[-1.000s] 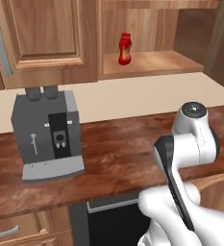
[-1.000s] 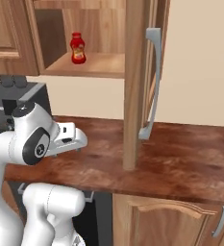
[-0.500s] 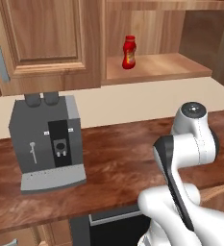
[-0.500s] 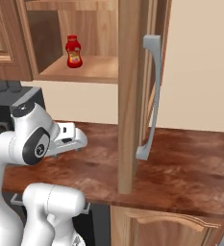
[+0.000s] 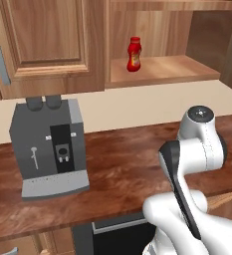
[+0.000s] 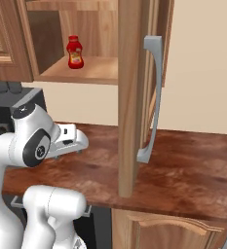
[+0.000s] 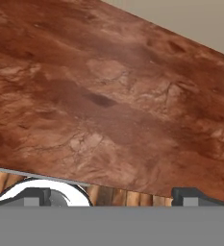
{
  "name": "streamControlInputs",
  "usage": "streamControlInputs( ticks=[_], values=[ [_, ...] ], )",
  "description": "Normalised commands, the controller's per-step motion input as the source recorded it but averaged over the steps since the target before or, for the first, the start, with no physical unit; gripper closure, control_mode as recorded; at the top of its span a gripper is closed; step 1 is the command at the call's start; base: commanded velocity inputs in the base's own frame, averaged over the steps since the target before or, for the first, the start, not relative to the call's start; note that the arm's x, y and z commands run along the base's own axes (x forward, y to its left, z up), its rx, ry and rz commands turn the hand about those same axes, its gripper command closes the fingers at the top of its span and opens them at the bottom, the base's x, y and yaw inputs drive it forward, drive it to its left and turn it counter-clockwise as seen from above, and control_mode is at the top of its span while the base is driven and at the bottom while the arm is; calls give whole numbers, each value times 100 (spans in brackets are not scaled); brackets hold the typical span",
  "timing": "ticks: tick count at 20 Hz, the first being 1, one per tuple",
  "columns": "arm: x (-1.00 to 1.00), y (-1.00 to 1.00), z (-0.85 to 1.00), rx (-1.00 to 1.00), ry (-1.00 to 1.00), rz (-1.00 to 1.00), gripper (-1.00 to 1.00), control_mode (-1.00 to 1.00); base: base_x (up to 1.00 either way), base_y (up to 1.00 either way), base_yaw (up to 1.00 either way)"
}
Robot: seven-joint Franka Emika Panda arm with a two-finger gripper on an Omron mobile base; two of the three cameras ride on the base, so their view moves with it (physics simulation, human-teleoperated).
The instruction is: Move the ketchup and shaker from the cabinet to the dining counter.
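The ketchup (image 5: pixel 133 54), a small red squeeze bottle with a yellowish label, stands upright on the lower shelf of the open cabinet (image 5: pixel 162 69); it is also at the shelf's left in the right base view (image 6: pixel 75 52). The shaker is out of view, and so is the dining counter. My gripper (image 7: pixel 112 197) is open with nothing between its fingertips (image 7: pixel 31 194). It hangs low over the reddish-brown wall counter (image 7: pixel 113 105), well below the shelf and apart from the bottle. My arm (image 6: pixel 34 141) is folded close to the base.
A grey coffee machine (image 5: pixel 50 144) stands on the wall counter (image 5: pixel 117 174) at the left. The cabinet's open door (image 6: pixel 129 97) juts edge-on toward me, its silver bar handle (image 6: pixel 151 97) on the right. A shut cabinet door (image 5: pixel 48 40) is left of the shelf.
The whole picture has shifted a little in both base views, so the camera moved with the base. The arm holds the same folded pose and the ketchup stays on its shelf.
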Motion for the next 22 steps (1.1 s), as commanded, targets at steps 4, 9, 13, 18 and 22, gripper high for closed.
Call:
streamControlInputs(
  ticks=[4, 9, 13, 18, 22],
  values=[
    [0, 0, 0, 0, 0, 0, -100, 100, 0, 0, 0],
    [0, 0, 0, 0, 0, 0, -100, 100, 0, 0, 0],
    [0, 0, 0, 0, 0, 0, -100, 100, -7, 0, 0],
    [0, 0, 21, 0, -14, 0, -100, -100, 0, 0, 0],
    [0, 0, 31, 0, -7, -2, -100, -100, 0, 0, 0]
  ],
)
